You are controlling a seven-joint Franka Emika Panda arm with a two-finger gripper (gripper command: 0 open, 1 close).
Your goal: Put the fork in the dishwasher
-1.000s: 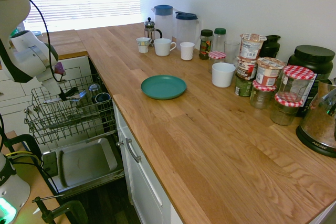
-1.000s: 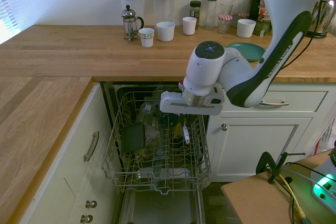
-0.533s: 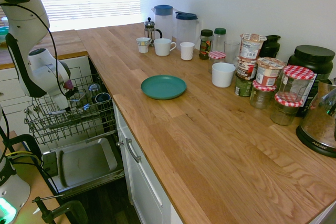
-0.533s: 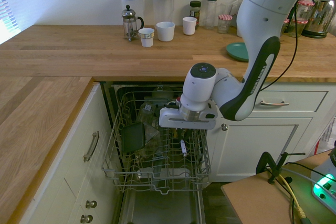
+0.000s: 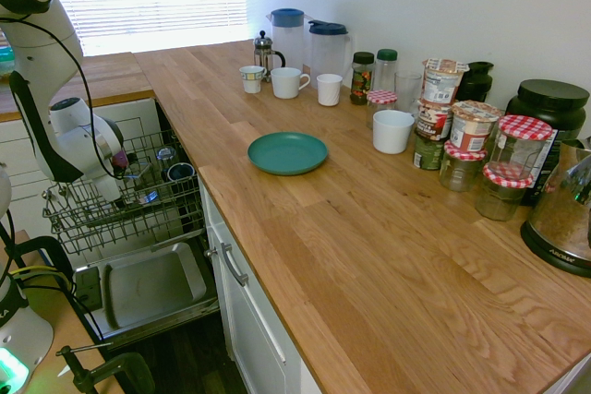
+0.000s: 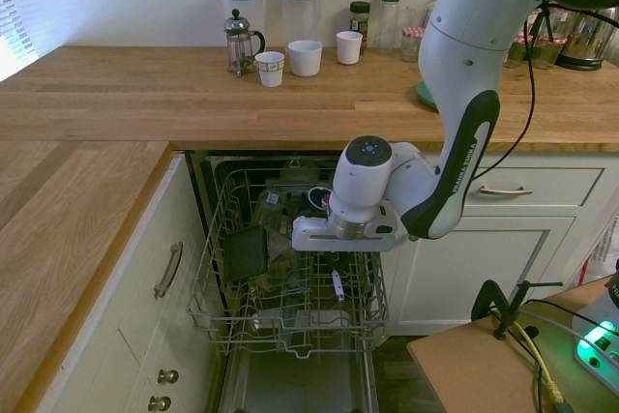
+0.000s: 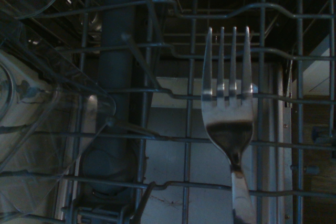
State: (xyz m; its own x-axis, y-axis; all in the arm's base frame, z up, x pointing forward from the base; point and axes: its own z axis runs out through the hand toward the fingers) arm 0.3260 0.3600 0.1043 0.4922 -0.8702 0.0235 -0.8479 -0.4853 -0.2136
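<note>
Fork (image 7: 229, 124) lies roughly level in my gripper (image 6: 338, 278), which is clamped shut on its handle; in the second exterior view only a slim silver sliver shows below my hand, down among the wires near the right edge of the rack (image 6: 290, 321). The dishwasher (image 5: 148, 288) stands open under the worktop (image 5: 369, 228), its door dropped and the basket pulled out. From my wrist view the tines sit right against the grid, with one cross wire running across their base. To do this well, I judge I should thread the tines through a clear cell rather than onto a wire, keep the fork near level, and release only once it rests among the wires, clear of the dark dish (image 6: 246, 253) and the clear plastic piece (image 7: 47, 129) alongside
</note>
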